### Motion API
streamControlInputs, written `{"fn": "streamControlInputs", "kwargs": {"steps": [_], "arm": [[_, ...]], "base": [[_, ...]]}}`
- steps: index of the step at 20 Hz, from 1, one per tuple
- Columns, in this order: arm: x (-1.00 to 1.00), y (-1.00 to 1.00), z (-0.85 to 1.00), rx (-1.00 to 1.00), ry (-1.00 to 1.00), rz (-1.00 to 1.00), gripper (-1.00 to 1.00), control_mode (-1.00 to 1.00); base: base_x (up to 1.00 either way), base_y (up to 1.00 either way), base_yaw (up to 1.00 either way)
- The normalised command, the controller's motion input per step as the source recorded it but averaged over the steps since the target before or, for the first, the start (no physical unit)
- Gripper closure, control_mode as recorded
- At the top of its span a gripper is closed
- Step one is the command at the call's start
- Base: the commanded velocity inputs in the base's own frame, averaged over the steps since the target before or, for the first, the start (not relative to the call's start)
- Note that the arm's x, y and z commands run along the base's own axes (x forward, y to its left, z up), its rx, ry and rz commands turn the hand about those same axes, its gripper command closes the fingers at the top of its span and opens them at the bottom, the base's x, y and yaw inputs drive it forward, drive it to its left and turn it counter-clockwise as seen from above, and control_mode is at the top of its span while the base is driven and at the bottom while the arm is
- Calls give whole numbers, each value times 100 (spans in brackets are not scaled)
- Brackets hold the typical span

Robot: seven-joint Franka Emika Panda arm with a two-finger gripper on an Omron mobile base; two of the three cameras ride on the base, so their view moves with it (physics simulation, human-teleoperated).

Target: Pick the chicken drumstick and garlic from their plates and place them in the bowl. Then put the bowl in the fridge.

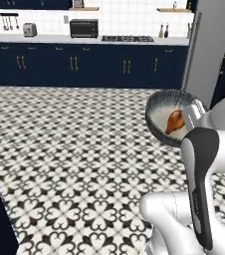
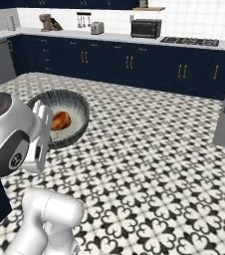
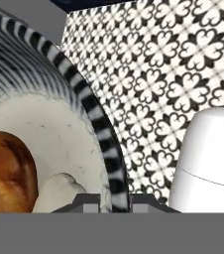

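Bowl [image 1: 160, 113] is up in the air over the patterned floor [image 1: 74, 164], carried by the gripper [image 3: 115, 206]; jaws pinched closed on its rim, one finger each side of the striped wall in the hand view. Drumstick [image 1: 174, 121] lies inside, fat end showing glossy brown. Garlic [image 3: 57, 192] sits just beside it, pale lump at the bowl's bottom; base views hide it behind the wrist. Bowl's near edge is covered by the arm in both base views; hand view cuts off most of the bowl. Fridge [image 1: 204, 55]: grey door panel close behind the bowl in the left base view, further right in the right base view. Floor around is open; back worktop [image 2: 134, 37] with toaster oven [image 2: 146, 28] is well apart.
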Motion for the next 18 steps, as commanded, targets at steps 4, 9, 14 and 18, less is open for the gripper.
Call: {"fn": "streamControlInputs", "kwargs": {"steps": [4, 9, 14, 18], "arm": [[0, 0, 0, 0, 0, 0, 100, 100], [0, 0, 0, 0, 0, 0, 100, 100], [0, 0, 0, 0, 0, 0, 100, 100], [0, 0, 0, 0, 0, 0, 100, 100]], "base": [[100, -48, 28], [100, -33, 24], [100, -58, 6], [100, -39, -11]]}}
